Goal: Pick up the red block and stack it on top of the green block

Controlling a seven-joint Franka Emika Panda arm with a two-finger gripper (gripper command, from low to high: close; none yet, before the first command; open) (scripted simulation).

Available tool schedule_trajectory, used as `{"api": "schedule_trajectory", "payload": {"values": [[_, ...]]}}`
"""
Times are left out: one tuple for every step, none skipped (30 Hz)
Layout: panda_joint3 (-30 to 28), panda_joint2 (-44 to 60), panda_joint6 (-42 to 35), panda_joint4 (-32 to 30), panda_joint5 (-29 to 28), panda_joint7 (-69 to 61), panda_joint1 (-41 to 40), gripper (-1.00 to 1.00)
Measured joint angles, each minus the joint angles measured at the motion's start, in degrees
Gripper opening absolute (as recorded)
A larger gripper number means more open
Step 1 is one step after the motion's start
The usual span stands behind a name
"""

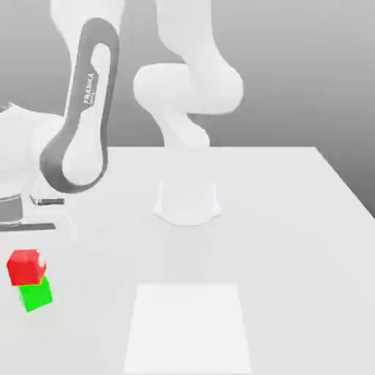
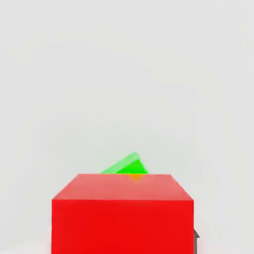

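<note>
The red block (image 1: 26,267) is at the exterior view's far left, directly above the green block (image 1: 35,294) and slightly offset from it; their faces look to be touching or nearly so. My gripper (image 1: 25,249) reaches down from the white hand just above and is shut on the red block. In the hand view the red block (image 2: 122,213) is large and close, with a dark fingertip (image 2: 196,237) against its side. A sliver of the green block (image 2: 126,165) peeks out beyond it; the rest is hidden.
The arm's white base (image 1: 187,203) stands at the middle of the white table (image 1: 293,242). A paler square patch (image 1: 189,326) lies on the table near the front. The grey-and-white arm link (image 1: 80,117) leans over the left side.
</note>
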Motion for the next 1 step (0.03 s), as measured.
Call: {"api": "schedule_trajectory", "payload": {"values": [[0.00,0.00,0.00,0.00,0.00,0.00,0.00,1.00]]}}
